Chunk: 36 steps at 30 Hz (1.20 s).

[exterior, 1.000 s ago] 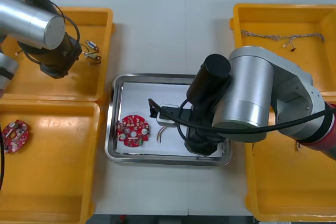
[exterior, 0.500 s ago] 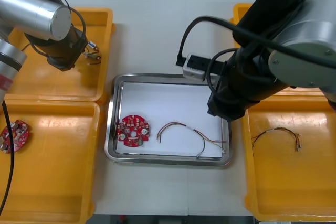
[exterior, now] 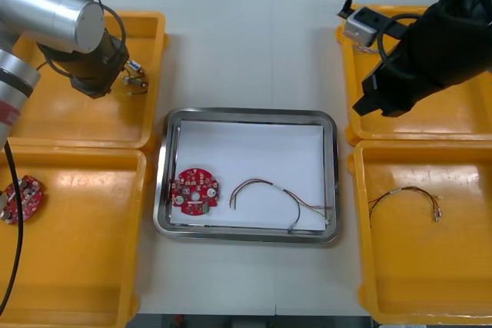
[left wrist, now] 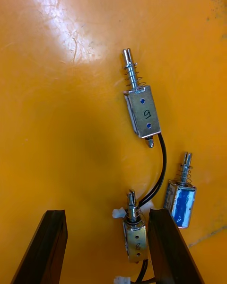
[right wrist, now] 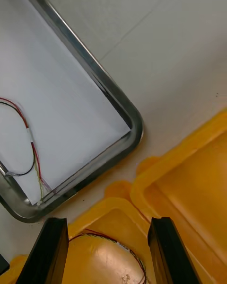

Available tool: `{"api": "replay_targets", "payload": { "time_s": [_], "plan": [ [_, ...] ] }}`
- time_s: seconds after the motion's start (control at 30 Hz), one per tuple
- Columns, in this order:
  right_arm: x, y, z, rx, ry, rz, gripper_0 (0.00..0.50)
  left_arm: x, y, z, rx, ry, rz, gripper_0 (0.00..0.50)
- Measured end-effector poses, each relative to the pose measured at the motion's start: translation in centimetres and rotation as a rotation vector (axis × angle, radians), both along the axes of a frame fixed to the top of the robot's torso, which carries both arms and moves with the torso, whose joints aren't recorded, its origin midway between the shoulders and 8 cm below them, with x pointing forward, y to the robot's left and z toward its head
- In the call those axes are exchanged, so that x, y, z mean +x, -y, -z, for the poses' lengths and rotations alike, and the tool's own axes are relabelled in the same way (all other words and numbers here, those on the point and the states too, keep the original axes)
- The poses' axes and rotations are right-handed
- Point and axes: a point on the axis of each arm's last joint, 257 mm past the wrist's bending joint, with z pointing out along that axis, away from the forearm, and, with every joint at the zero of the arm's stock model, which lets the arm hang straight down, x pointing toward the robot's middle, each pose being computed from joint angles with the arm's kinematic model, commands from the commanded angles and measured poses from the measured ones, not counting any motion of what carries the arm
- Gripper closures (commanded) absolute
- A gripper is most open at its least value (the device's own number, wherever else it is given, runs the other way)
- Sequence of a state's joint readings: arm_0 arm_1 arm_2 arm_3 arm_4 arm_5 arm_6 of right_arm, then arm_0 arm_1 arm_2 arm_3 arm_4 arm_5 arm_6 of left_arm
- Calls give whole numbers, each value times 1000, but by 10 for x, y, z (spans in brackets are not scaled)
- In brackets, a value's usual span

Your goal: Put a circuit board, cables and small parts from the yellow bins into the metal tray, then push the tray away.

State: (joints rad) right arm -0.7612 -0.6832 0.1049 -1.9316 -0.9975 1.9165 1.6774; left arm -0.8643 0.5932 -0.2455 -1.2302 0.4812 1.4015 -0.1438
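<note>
Yellow bin [exterior: 77,122]: small metal part [left wrist: 142,111] marked "8" below open left gripper [left wrist: 106,212]; right gripper [right wrist: 108,220] open near tray [right wrist: 135,123]

Brushed silver cylindrical left arm [exterior: 50,11], capped by a black wrist housing [exterior: 92,71], thin black cable [exterior: 119,32] looping round it; red band [exterior: 4,117] on the next silver segment. Bulky matte black right arm [exterior: 434,44], with a small light grey box [exterior: 360,27] and black cable loop [exterior: 393,16] at the wrist. Flat, blunt black fingers [left wrist: 53,246] on left gripper [left wrist: 106,213], likewise on right gripper [right wrist: 108,220].
</note>
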Motion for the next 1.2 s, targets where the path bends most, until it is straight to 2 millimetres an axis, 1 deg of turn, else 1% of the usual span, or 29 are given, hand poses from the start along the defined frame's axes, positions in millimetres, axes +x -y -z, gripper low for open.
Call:
{"api": "replay_targets", "payload": {
  "time_s": [0.33, 0.43, 0.6, 0.7, 0.8, 0.9, 1.1, 1.2],
  "plan": [
    [30, 84, -5, 31, -41, 258, 0, 2, 9, 6, -21, -15, 2, 0],
    [36, 104, -8, 46, -39, 323, 0, 2, 13, 7, -30, -21, 5, 0],
    [43, 130, -9, 65, -46, 409, 0, 0, 20, 14, -42, -34, 10, 0],
    [47, 142, -7, 74, -47, 449, 0, -1, 23, 17, -47, -42, 11, 0],
    [61, 148, -7, 101, -17, 477, 0, -2, 25, 21, -45, -51, 14, 0],
    [73, 153, -7, 125, 11, 501, 0, -2, 28, 21, -36, -51, 23, 0],
    [102, 164, -10, 184, 92, 549, 0, -3, 36, 26, -21, -61, 41, 0],
    [123, 175, -15, 216, 163, 584, 0, -4, 40, 29, -15, -66, 50, 0]
  ]
}}
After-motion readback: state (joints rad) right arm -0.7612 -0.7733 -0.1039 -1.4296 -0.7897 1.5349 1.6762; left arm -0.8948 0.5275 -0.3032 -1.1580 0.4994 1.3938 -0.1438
